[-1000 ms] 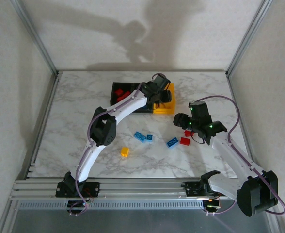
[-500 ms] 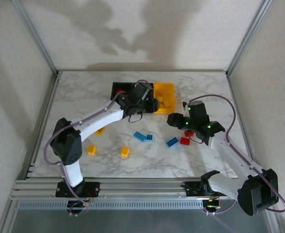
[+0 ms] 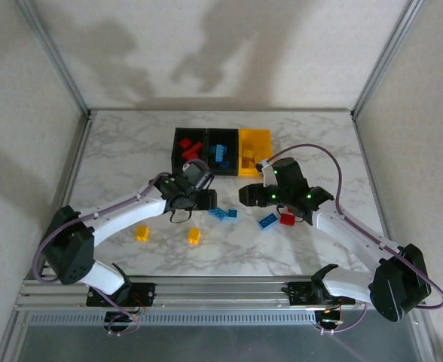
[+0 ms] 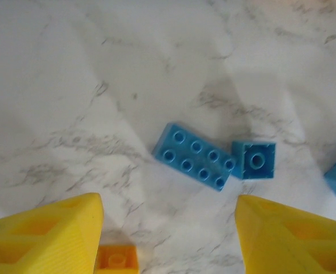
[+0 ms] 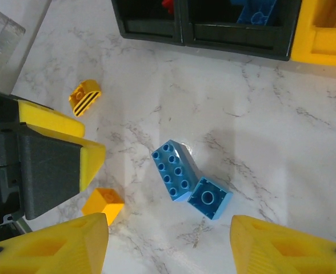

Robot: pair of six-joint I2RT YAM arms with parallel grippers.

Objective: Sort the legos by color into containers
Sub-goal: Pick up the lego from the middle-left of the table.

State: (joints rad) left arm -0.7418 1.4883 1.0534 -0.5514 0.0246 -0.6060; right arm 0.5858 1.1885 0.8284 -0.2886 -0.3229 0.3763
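Three joined bins stand at the back: a black bin with red legos, a black bin with blue legos, and a yellow bin. On the table lie a long blue lego touching a small blue lego. There is also another blue lego, a red lego and two yellow legos. My left gripper hangs open just left of the blue pair. My right gripper is open just right of it.
A yellow lego with black stripes lies by the left arm. The left gripper's finger shows close on the left in the right wrist view. Metal frame posts and walls ring the marble table.
My left arm has swung back from the bins toward the near table, ending open beside the blue pair. My right gripper has moved left toward the same legos.
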